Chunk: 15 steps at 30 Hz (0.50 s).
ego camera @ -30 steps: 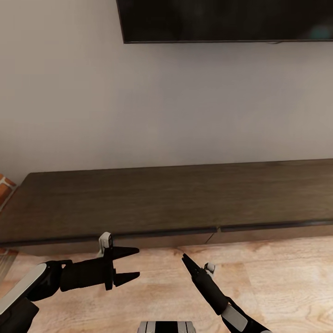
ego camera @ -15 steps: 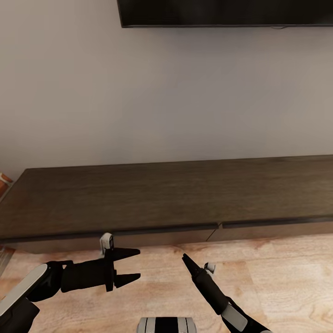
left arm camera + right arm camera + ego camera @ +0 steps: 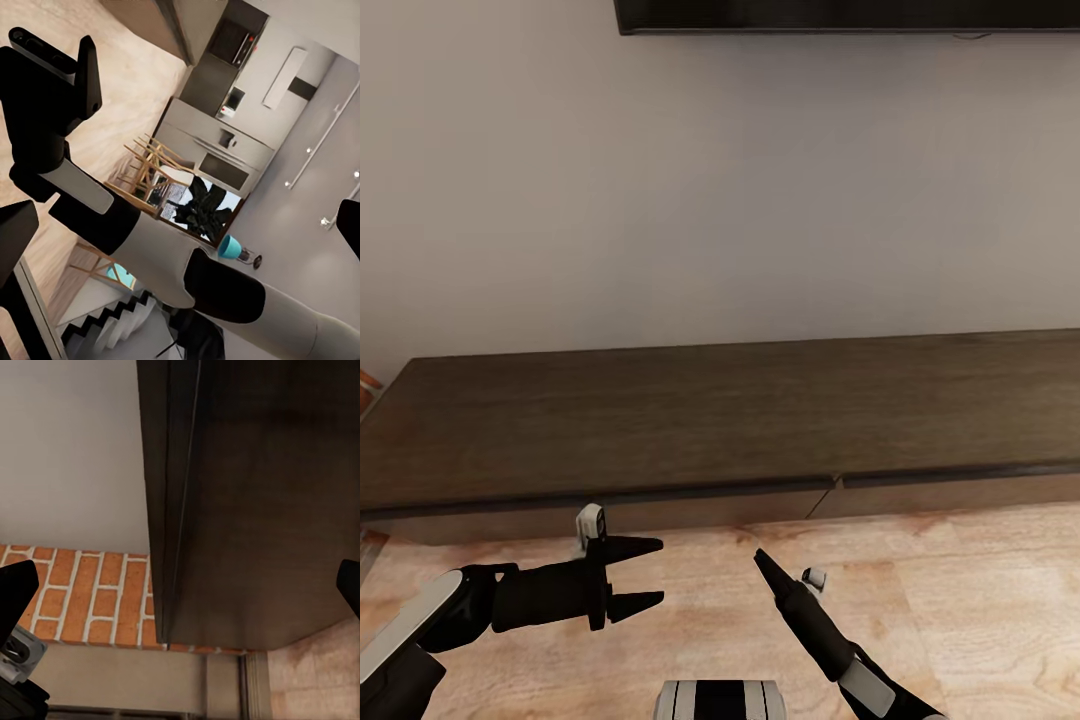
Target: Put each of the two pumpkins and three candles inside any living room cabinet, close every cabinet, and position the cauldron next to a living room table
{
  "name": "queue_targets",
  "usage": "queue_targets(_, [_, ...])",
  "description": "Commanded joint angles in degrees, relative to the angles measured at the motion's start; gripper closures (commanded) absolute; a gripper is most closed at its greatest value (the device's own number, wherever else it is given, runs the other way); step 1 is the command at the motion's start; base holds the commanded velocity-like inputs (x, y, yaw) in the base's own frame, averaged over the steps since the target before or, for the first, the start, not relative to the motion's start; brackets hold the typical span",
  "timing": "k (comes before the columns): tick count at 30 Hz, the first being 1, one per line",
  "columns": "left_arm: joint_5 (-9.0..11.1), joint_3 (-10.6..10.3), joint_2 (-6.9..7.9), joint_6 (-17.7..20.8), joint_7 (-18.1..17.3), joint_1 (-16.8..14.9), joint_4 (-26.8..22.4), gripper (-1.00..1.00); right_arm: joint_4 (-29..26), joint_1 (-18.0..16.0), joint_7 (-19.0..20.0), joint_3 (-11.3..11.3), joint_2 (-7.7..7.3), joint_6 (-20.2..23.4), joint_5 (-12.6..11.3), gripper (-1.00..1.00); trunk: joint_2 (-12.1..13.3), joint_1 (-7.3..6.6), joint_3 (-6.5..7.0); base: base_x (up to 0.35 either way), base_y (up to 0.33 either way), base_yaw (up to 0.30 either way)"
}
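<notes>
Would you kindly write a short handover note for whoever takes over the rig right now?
Left gripper: open, empty, held above the wooden floor in front of the cabinet.
Right gripper: empty in the head view; its wrist view shows the fingertips spread, so open.
Cabinet: long, low, dark wood, directly ahead under a wall-mounted TV. A slight offset shows at the seam between two front panels; check that it is fully closed.
Pumpkins, candles, cauldron: no sign here, so I cannot tell how much is done.
Left to do: confirm everything is stowed, close all cabinets, place the cauldron beside a table.
</notes>
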Motion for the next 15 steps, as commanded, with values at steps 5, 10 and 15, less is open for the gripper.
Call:
queue_targets(5, [0.6, -0.1, 0.04, 0.0, 0.5, 0.0, 0.0, -1.00, 0.0, 0.0, 0.1, 0.5, -0.04, -0.3, -0.5, -1.00, 0.0, -0.01, -0.04, 0.146, 0.000, 0.000])
queue_targets(10, [0.6, -0.2, 0.04, 0.0, 0.5, 0.0, 0.0, -1.00, 0.0, 0.0, 0.1, 0.5, -0.02, -0.3, -0.5, -1.00, 0.0, -0.01, -0.04, 0.083, 0.000, 0.000])
queue_targets(15, [0.6, -0.2, 0.02, 0.0, 0.5, 0.0, 0.0, -1.00, 0.0, 0.0, 0.1, 0.6, 0.04, -0.3, -0.5, -1.00, 0.0, -0.01, -0.04, 0.102, 0.000, 0.000])
